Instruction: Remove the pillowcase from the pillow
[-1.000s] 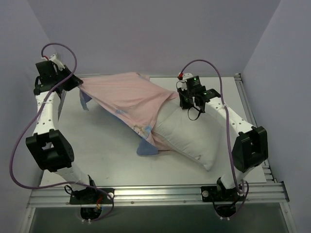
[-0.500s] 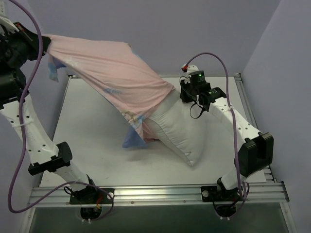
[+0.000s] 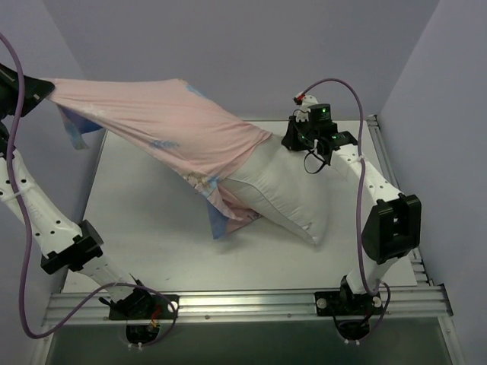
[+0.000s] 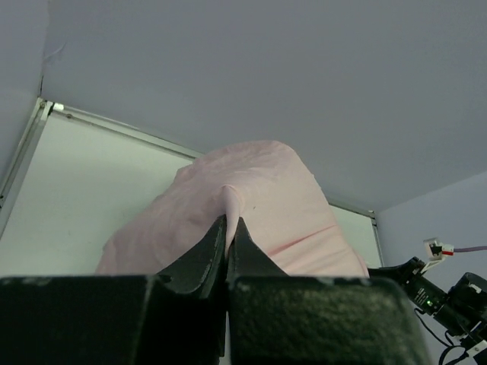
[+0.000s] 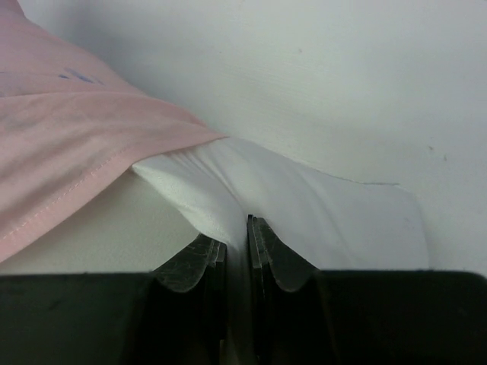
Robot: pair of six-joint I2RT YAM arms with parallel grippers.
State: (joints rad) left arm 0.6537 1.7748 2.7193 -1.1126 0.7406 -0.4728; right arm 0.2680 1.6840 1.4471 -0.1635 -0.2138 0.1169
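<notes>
Pillowcase (image 3: 175, 129) stretched taut, pink side out, covering one end of pillow (image 3: 285, 201).

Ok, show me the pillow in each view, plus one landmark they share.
Top external: pillow lies centre-right, partly under pink fabric.
Left wrist: not visible; the pillowcase fills the middle.
Right wrist: its white corner sits lower middle, pinched by the right gripper.
Shared landmark: the pillowcase, pink in all three.

White arms (image 3: 364, 182) with black joints (image 3: 390, 228) and looping purple cables (image 3: 335, 80).
</notes>
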